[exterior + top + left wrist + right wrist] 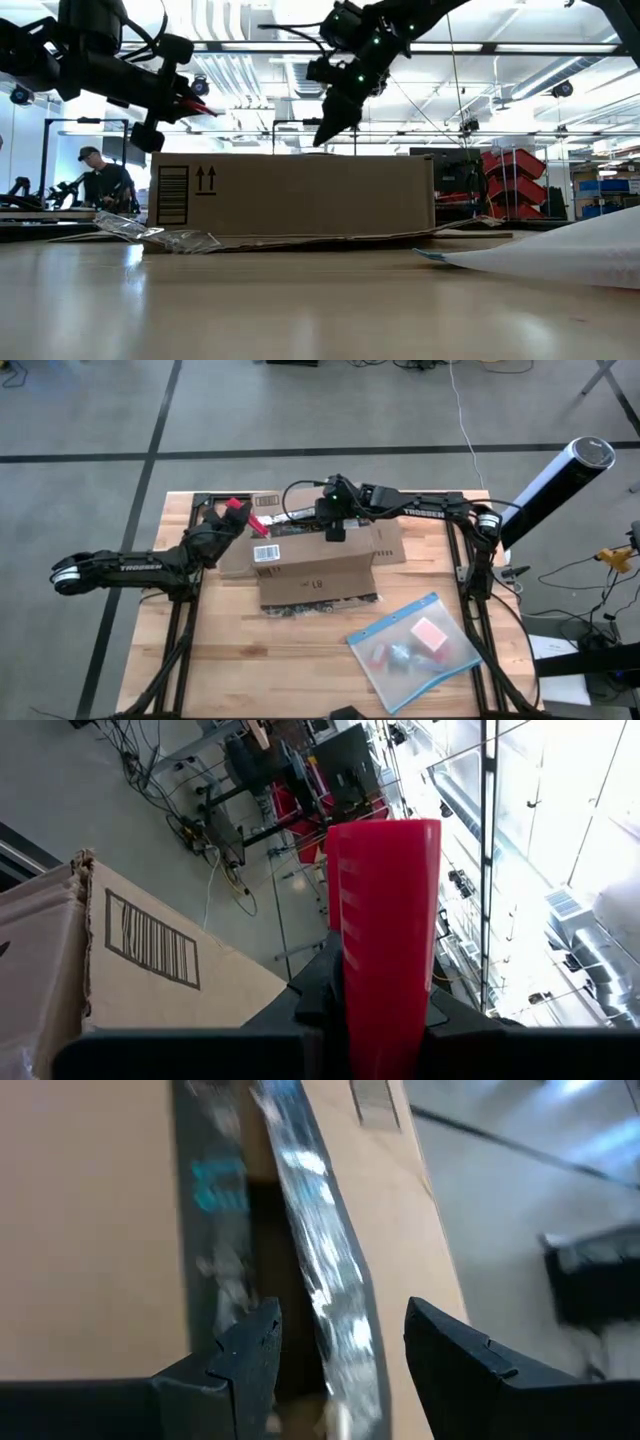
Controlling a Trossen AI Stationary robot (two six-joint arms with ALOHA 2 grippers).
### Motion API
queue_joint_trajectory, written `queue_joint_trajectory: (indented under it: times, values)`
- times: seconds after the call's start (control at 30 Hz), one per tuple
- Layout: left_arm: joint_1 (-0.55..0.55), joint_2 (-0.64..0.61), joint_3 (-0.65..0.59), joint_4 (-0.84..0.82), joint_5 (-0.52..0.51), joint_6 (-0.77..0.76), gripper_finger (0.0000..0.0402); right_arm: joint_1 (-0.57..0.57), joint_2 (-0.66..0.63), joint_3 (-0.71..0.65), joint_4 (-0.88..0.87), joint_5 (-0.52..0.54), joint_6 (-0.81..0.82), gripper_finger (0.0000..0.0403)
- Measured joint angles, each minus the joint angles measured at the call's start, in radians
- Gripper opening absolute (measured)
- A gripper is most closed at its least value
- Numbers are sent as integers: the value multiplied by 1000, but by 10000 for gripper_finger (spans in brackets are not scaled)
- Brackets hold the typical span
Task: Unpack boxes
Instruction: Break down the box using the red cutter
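High view: brown cardboard box (pixel 315 565) lying near the middle of the wooden table (pixel 230 660), white barcode label (pixel 266 553) on its top near the left end, flaps spread out flat around it. Left gripper (pixel 243 520) just off the box's far-left corner, fingers pinching a small red tool (pixel 256 523). Right gripper (pixel 335 532) above the box's far edge, reaching in from the right side. Clear plastic pouch with blue edge (pixel 415 645) lying on the table nearer than the box and to its right, apart from it, pink and red items inside.

Low view: box (pixel 295 195) standing on the table, black barcode and two up-arrows printed on its left end. Left gripper (pixel 190 105) raised above the box's left end, red tip (pixel 200 108) showing. Right gripper (pixel 330 128) hanging above the box's top, near its middle, not touching it. Crumpled clear plastic (pixel 160 236) at the box's left foot. Person (pixel 105 180) in the room behind, left of the box.

Left wrist view: red tool (pixel 385 930) clamped upright between the dark fingers (pixel 320 995), box corner with barcode (pixel 150 940) just beside it.

Right wrist view: fingers (pixel 250 1350) spread apart, straddling a strip of shiny clear tape (pixel 320 1260) that runs along the dark seam gap in the box top (pixel 90 1230); nothing held.
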Motion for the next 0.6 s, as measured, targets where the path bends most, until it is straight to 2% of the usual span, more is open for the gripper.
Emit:
queue_joint_trajectory:
  times: [0.27, 0.43, 0.5, 0.6]
  values:
    - [0, 0, 0, 0, 8, 0, 28, 4, 12, -2, -5, -2, -22, 186]
    - [0, 0, 0, -1, 14, 4, 28, -4, 49, -2, 7, 36, -27, 186]
    - [0, 0, 0, 0, 22, 4, 28, -5, 71, -2, 10, 69, -29, 186]
    - [0, 0, 0, 0, 27, 4, 28, -5, 101, -2, 33, 188, -29, 186]
